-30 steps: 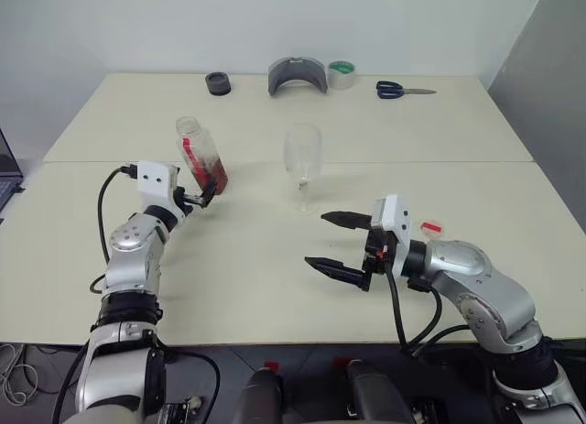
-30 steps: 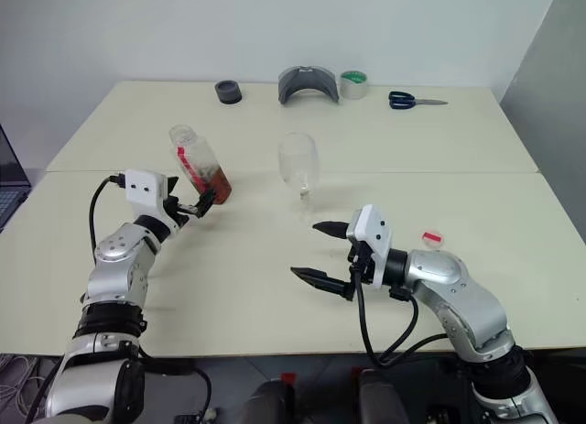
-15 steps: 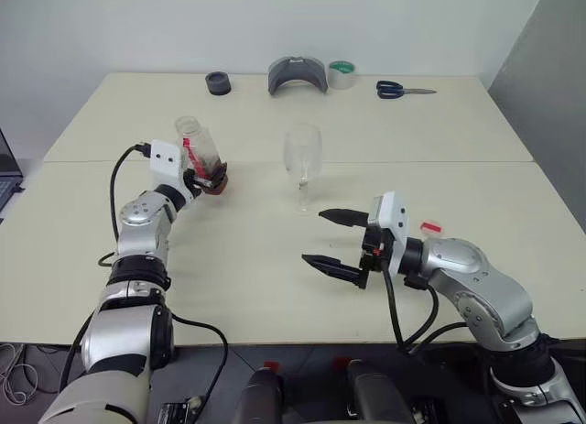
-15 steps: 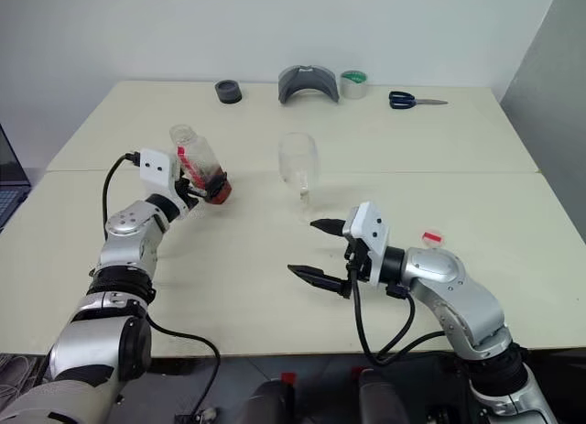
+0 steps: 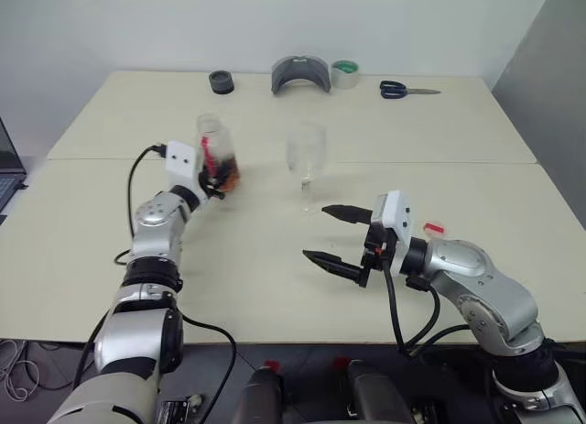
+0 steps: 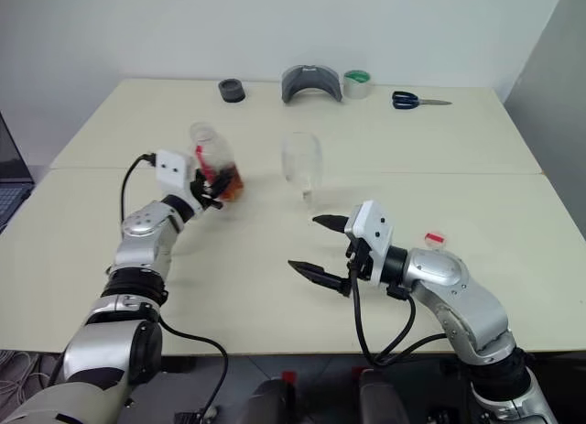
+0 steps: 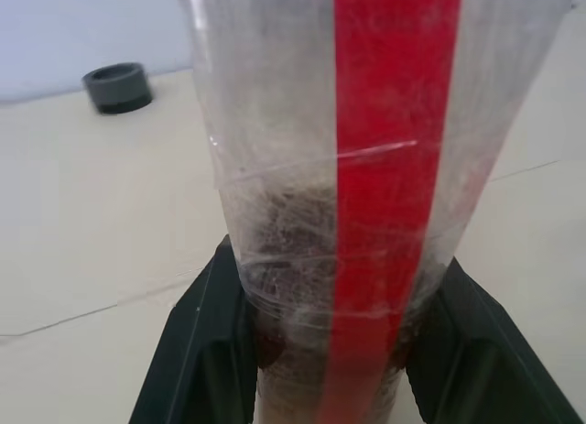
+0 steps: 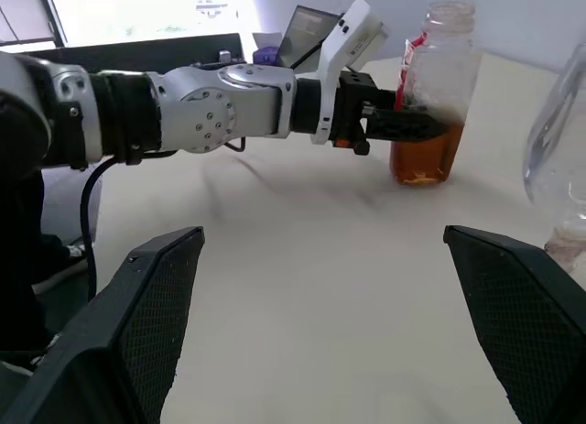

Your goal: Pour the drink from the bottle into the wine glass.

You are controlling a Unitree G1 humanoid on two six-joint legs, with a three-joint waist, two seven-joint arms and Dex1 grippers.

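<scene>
Cream table (image 5: 275,259) carrying a clear wine glass (image 5: 305,158) at centre, empty as far as shows; left gripper (image 5: 216,179) clamped on the uncapped bottle (image 5: 220,156), upright just left of the glass, amber drink (image 8: 422,158) low inside. Right gripper (image 5: 331,233) idle, fingers wide apart. Step judged: carry underway; next, bring the neck over the rim and tilt; a small red object (image 5: 432,227) beside the right arm cannot be identified.
</scene>
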